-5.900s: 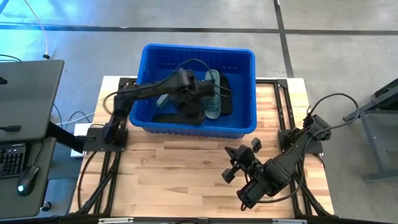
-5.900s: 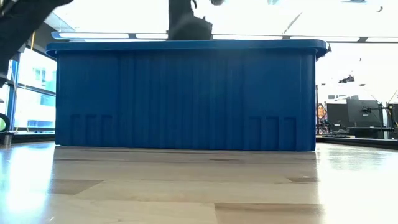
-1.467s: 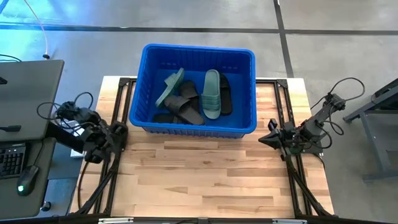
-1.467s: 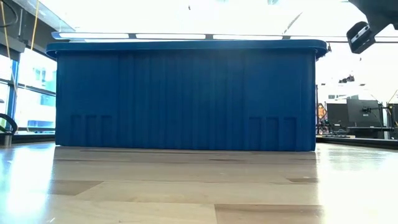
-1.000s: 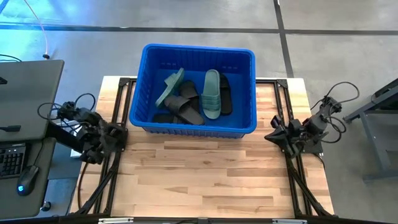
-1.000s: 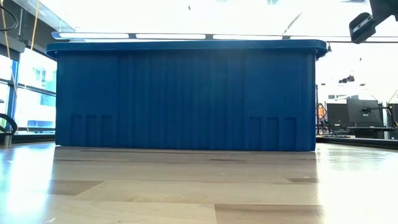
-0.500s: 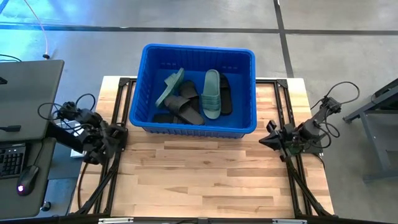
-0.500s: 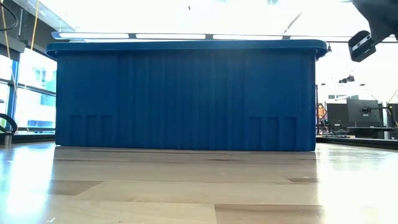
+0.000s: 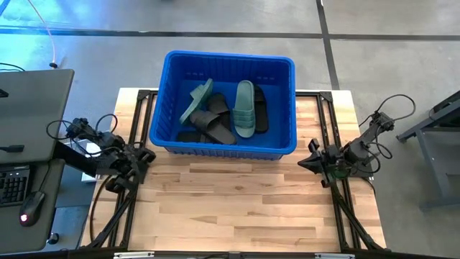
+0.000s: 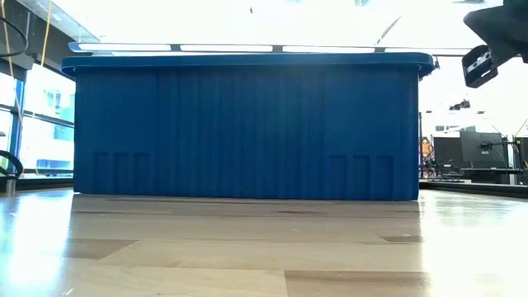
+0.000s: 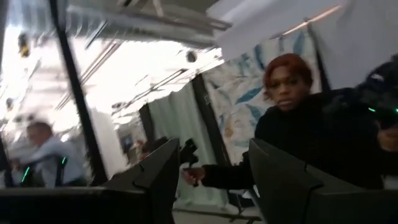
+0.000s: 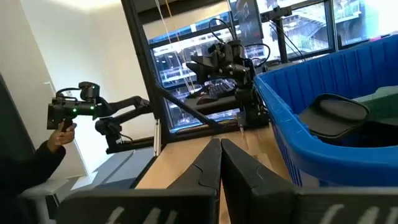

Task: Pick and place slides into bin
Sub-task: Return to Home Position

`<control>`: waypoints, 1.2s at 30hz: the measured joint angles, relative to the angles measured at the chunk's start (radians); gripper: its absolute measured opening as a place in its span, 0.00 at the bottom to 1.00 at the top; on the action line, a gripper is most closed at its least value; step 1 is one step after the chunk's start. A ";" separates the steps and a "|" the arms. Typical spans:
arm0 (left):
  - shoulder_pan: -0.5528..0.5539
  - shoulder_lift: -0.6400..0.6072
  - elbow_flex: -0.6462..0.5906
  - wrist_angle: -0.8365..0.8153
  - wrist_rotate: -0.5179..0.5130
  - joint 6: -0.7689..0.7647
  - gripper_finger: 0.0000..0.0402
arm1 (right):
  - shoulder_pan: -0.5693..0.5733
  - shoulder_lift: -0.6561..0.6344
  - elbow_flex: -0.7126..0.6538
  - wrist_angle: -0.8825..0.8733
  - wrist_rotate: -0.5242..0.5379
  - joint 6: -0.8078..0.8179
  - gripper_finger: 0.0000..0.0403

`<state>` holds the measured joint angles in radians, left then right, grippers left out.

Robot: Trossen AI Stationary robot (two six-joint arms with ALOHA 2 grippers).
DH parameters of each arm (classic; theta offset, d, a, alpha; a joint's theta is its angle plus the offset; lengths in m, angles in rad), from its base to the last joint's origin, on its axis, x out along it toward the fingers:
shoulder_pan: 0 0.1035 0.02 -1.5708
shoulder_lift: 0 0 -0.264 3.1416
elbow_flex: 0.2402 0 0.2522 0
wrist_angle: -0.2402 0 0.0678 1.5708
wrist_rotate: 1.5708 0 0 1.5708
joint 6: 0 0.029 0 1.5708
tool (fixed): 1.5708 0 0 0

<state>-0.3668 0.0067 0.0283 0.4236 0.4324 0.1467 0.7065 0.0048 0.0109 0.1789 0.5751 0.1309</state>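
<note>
The blue bin [image 9: 164, 86] stands at the table's far middle and fills the low view [image 10: 247, 128]. Several slides lie inside it. One green slide [image 9: 245, 108] lies flat on black ones. A second green slide [image 9: 195, 101] leans toward the bin's left wall. Black slides [image 9: 214, 126] lie below and beside them. My left gripper [image 9: 142, 155] is folded back at the table's left edge and open [image 11: 211, 186], with nothing between its fingers. My right gripper [image 9: 305, 163] is folded back at the right edge and shut [image 12: 219, 163], holding nothing.
Bare wooden tabletop [image 9: 230, 208] stretches from the bin to the near edge. A desk with a keyboard and mouse [image 9: 29, 208] stands left of the table. A person [image 11: 305, 137] stands in the room beyond it, and a hand [image 12: 53, 138] holds a controller.
My left arm has shifted a little toward the table's right, staying folded and open. My right gripper has moved slightly toward the table's right and dipped a little, staying shut. The slides and the bin have not moved.
</note>
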 joint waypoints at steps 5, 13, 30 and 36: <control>0.000 0.001 -0.020 -0.037 -0.093 -0.022 0.46 | 0.000 0.000 0.000 -0.004 0.000 0.000 0.00; 0.000 0.001 -0.019 -0.159 -0.119 -0.018 0.46 | 0.000 0.000 0.000 -0.014 0.000 0.000 0.00; 0.000 0.001 -0.019 -0.369 -0.303 -0.013 0.46 | 0.000 0.000 0.000 -0.018 0.000 -0.001 0.00; 0.000 0.001 -0.019 -0.375 -0.302 -0.013 0.45 | 0.000 0.000 0.000 -0.018 0.000 0.000 0.00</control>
<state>-0.3668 0.0074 0.0093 0.0483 0.1301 0.1335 0.7065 0.0051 0.0113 0.1610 0.5751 0.1307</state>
